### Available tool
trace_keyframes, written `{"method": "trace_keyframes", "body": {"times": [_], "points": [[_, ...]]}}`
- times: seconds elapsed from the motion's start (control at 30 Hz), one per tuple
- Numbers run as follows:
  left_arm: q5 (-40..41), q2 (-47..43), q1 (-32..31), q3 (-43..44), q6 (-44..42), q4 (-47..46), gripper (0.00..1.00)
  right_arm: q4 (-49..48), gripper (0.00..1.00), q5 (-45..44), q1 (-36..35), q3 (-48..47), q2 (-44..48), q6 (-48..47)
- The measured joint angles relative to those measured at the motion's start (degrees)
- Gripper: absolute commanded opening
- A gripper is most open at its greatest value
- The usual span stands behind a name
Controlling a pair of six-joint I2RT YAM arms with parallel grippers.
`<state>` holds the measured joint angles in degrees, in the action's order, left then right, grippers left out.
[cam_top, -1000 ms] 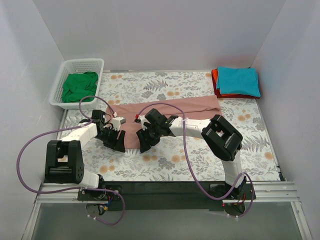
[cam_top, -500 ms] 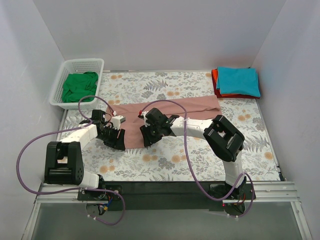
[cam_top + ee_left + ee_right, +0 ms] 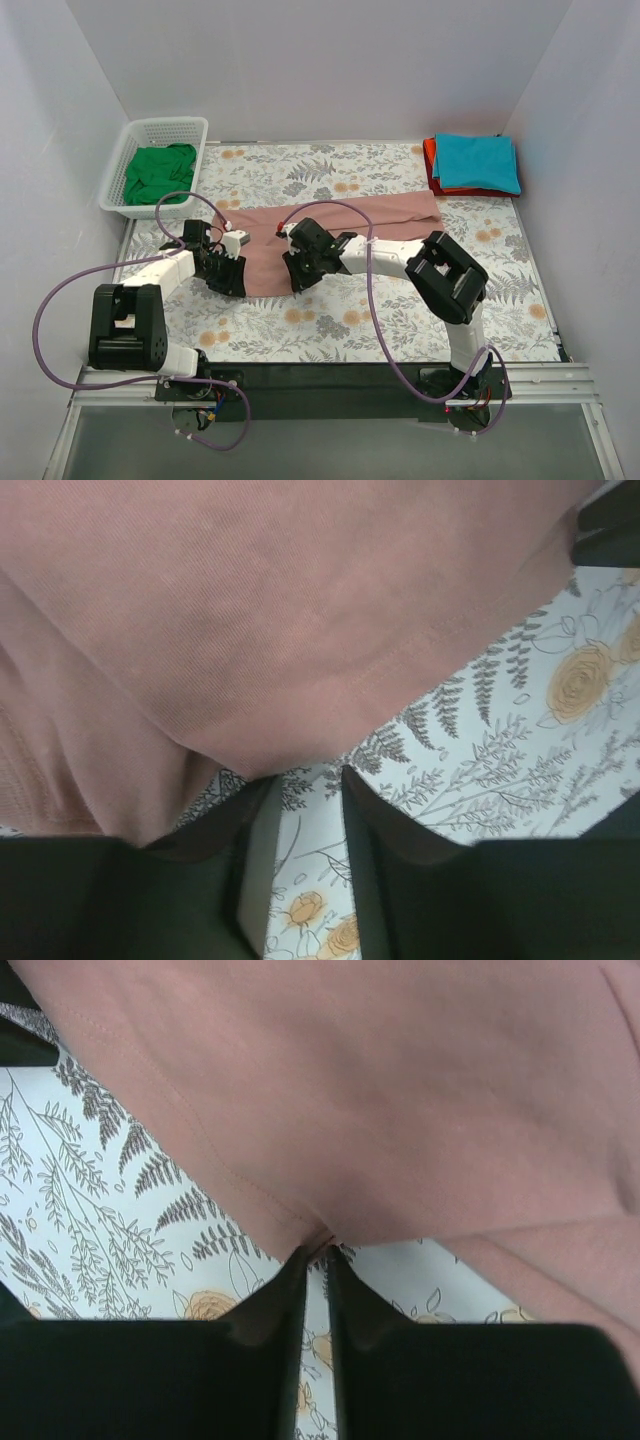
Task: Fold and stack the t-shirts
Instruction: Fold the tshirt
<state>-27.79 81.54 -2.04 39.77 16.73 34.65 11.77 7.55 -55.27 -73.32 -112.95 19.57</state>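
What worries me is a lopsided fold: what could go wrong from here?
1. The left gripper has only tablecloth between its fingers. The hem of the pink t-shirt sits at their tips, so it may close on nothing, or on the tablecloth.
2. The right gripper pinches just a sliver of hem, which could slip when lifted.

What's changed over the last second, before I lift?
The left gripper and right gripper slid forward onto the near hem of the pink t-shirt, jaws narrowing. The right now pinches it; the left's grip is unclear. The green tee, basket and folded stack stayed put.
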Motion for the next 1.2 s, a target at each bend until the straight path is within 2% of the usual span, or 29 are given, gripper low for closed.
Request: {"method": "trace_keyframes", "body": {"times": [0.03,0.07,0.1,0.17,0.37,0.4,0.43,0.53,0.57,0.6,0.9,1.0,1.07,1.2], "points": [[0.22,0.07,-0.07,-0.07,-0.02,-0.39,0.20,-0.09,0.06,0.37,0.00,-0.55,-0.50,-0.13],[0.44,0.20,-0.15,-0.09,-0.07,-0.66,0.18,-0.09,0.02,0.50,0.00,-1.09,-0.98,-0.11],[0.57,0.35,-0.20,-0.09,-0.24,-0.87,0.09,-0.22,0.01,0.87,0.00,-1.75,-1.66,-0.15],[0.90,0.61,-0.22,-0.04,-0.22,-1.29,0.00,-0.44,0.01,1.64,0.00,-2.36,-2.21,-0.35],[1.75,0.37,-0.44,0.15,0.15,-0.66,0.00,-0.48,0.01,2.25,0.13,-2.36,-2.03,-1.33],[1.95,0.37,-0.44,0.26,0.22,-0.13,0.01,-0.33,0.01,2.25,0.13,-2.34,-1.95,-1.57],[2.23,0.37,-0.44,0.46,0.39,0.59,0.14,-0.11,0.01,2.25,0.13,-2.27,-1.84,-1.81],[3.82,0.44,-0.46,1.73,1.14,3.19,0.29,0.24,0.01,2.27,0.13,-1.86,-1.46,-2.23],[4.57,0.44,-0.46,2.25,1.18,3.80,0.38,0.39,0.01,2.25,0.15,-1.77,-1.33,-2.29],[4.98,0.44,-0.48,2.45,1.49,4.04,0.41,0.44,0.01,2.25,0.17,-1.68,-1.29,-2.40],[7.65,0.39,-0.57,2.64,2.27,4.31,0.45,0.63,0.01,3.43,1.11,-1.46,-1.20,-2.40],[7.63,1.53,-0.59,3.56,2.62,4.28,0.43,0.76,0.01,3.72,1.27,-1.46,-1.20,-2.40],[7.39,2.29,-0.59,4.20,2.62,4.15,0.38,0.83,0.01,3.80,1.29,-1.46,-1.20,-2.40],[6.91,2.97,-0.61,4.42,2.45,3.74,0.20,0.96,0.01,4.24,1.31,-1.46,-1.20,-2.43]]}}
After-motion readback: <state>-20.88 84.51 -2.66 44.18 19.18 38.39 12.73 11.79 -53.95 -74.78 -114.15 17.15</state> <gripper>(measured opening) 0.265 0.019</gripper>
